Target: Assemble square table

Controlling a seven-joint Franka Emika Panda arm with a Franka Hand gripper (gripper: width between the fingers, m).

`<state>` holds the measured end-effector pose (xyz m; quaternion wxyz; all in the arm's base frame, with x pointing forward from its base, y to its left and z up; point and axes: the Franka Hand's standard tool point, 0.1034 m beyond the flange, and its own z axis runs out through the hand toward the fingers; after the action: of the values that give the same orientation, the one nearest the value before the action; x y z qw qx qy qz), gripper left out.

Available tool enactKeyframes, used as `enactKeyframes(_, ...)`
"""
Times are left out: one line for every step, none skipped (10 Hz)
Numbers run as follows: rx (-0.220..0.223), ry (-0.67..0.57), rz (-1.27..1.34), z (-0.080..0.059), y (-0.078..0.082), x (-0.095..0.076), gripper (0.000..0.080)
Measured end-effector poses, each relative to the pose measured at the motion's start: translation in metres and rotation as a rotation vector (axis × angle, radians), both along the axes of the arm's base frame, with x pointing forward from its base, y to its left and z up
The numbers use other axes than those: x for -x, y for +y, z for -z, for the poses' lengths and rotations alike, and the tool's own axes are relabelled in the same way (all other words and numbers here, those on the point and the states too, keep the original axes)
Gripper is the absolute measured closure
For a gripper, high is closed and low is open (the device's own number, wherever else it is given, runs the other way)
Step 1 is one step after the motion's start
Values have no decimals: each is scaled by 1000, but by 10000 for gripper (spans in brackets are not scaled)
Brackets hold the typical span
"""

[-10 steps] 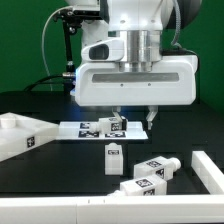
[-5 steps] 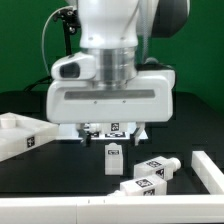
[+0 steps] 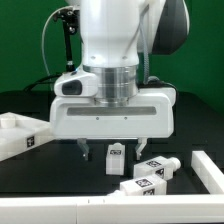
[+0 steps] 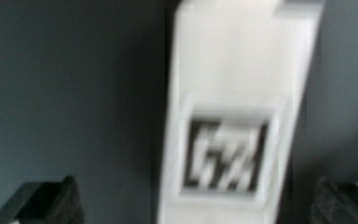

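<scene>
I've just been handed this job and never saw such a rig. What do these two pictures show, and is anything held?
The big white machine is a robot arm; its gripper is the wide block with two dark fingers hanging down. The exterior view comes from a camera off the arm. The wrist view comes from a camera on the wrist, looking between the fingers, and it is blurred. On the dark table one white table leg lies flat between the open fingers; nothing is held. Two more legs lie at the exterior view's right. A larger white part sits at the exterior view's left.
</scene>
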<state>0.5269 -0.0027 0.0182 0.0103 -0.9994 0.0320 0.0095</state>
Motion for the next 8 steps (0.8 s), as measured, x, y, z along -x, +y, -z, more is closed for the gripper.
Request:
enactKeyframes(1,-3,-2,1,1,1,151)
enactKeyframes(2,1,-6,3,3,5,151)
enactKeyframes(2,8,-8,6,3,9,151)
enactKeyframes(3,13,-8,8,3,12,151)
enactKeyframes(3,12,-8,8,3,12,151)
enactKeyframes(3,13,-8,8,3,12,258)
enactKeyframes(3,13,-8,8,3,12,258)
enactKeyframes(3,13,-8,8,3,12,453)
